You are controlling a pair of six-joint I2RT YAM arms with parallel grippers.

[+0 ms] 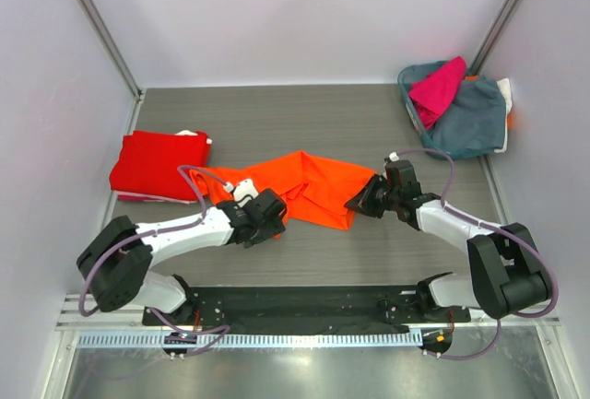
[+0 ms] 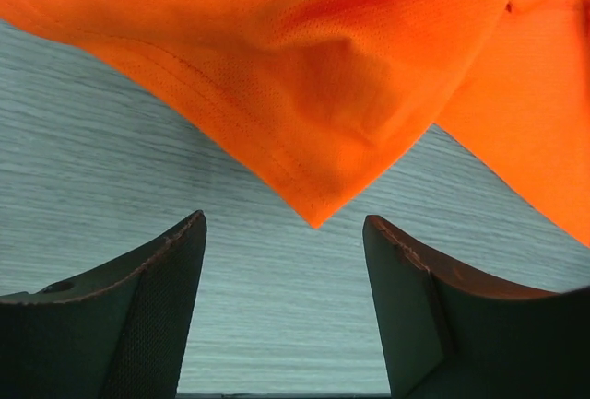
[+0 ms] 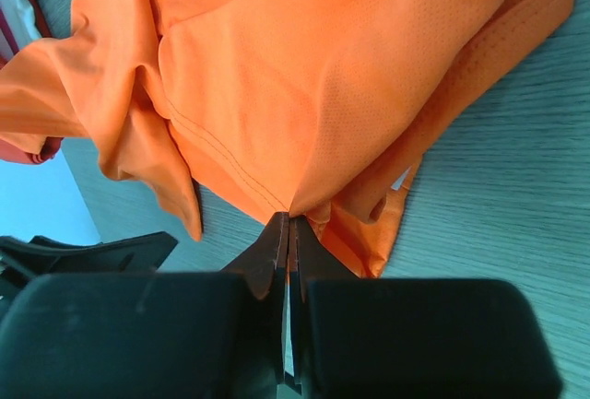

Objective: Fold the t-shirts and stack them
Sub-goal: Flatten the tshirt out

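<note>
1. The right gripper (image 3: 289, 233) is pinched tight on the near hem of the orange t-shirt (image 3: 313, 76), probably to anchor that edge for a fold.
2. The left gripper (image 2: 286, 261) stands parted. A pointed corner of the shirt lies just ahead of its fingers, untouched, and it looks lined up to grasp that corner.
3. The shirt lies rumpled on the table (image 1: 304, 113) between both arms.
4. The red t-shirt (image 1: 157, 164) sits folded at the left, seemingly the stack's base. The magenta t-shirt (image 1: 438, 86) waits on grey-blue cloth (image 1: 470, 118) at the far right.
5. No label or writing is readable.
</note>
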